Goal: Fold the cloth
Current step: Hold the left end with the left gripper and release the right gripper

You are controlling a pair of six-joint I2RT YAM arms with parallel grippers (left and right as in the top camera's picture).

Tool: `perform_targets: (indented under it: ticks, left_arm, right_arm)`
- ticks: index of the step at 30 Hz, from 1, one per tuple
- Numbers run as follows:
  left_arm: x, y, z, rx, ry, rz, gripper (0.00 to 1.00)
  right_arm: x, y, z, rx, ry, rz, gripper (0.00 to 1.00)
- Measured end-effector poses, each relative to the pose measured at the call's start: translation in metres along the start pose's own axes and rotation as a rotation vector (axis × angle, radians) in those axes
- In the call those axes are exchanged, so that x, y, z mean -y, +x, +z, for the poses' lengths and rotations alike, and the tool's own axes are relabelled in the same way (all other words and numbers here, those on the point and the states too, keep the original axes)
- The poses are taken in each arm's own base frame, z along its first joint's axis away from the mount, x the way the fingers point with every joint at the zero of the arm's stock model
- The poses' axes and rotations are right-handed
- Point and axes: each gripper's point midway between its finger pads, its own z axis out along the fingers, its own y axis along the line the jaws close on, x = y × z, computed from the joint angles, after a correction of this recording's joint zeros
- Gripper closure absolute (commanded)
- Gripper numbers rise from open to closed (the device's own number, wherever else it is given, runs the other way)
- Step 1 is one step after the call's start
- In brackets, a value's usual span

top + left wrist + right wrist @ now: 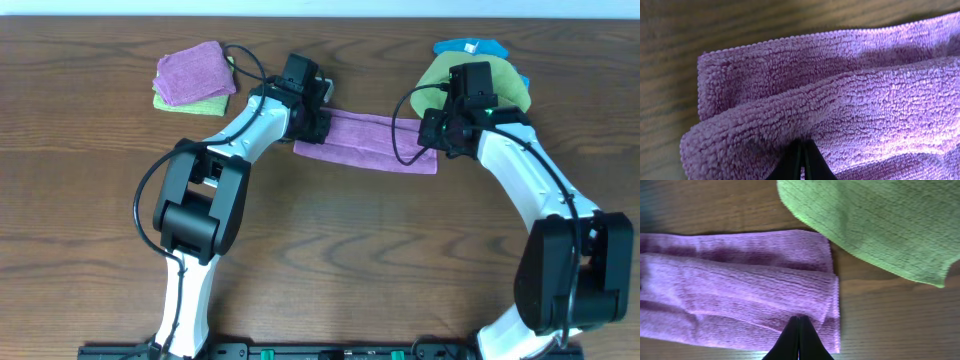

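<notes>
1. The purple cloth (375, 142) lay just above the centre of the table (330, 260), already doubled into a long strip running nine to three o'clock.
2. The left gripper (801, 145) sat at the nine o'clock end with its fingers pressed together. The top layer bunched around the tips, so it looked nipped on the terry.
3. The right gripper (799, 320) was at the three o'clock end, fingers also together over flat cloth (whether any pile was caught between them, I could not tell).
4. The cloth looked light, soft and floppy, so it should sag and its layers may slide apart. The best hold looked to be at the end corners, pinching through both layers.
5. A green cloth (880, 220) lay at one o'clock, just beside the strip's right end, and could snag.
</notes>
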Motion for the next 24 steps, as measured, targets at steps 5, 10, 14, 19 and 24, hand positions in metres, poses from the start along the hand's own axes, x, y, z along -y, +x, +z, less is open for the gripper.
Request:
perform_targets:
  ticks: [5, 10, 14, 19, 24]
  left_arm:
    - [-0.008, 0.009, -0.004, -0.048, -0.03, -0.019, 0.94]
    - [-0.024, 0.014, -0.01, -0.071, -0.036, -0.06, 0.94]
    - [-0.037, 0.019, -0.016, -0.094, -0.047, -0.087, 0.94]
    - [-0.043, 0.025, -0.019, -0.12, -0.069, -0.09, 0.94]
    - [-0.045, 0.032, -0.022, -0.151, -0.088, -0.087, 0.94]
  right_arm:
    - [0.008, 0.0, 0.0, 0.004, 0.049, -0.008, 0.99]
    - [0.011, 0.0, 0.0, 0.009, 0.075, -0.014, 0.98]
    - [0.013, 0.001, -0.001, 0.006, 0.086, -0.015, 0.98]
    - [0.013, 0.001, -0.001, 0.006, 0.089, -0.016, 0.98]
    - [0.013, 0.001, -0.001, 0.006, 0.089, -0.016, 0.98]
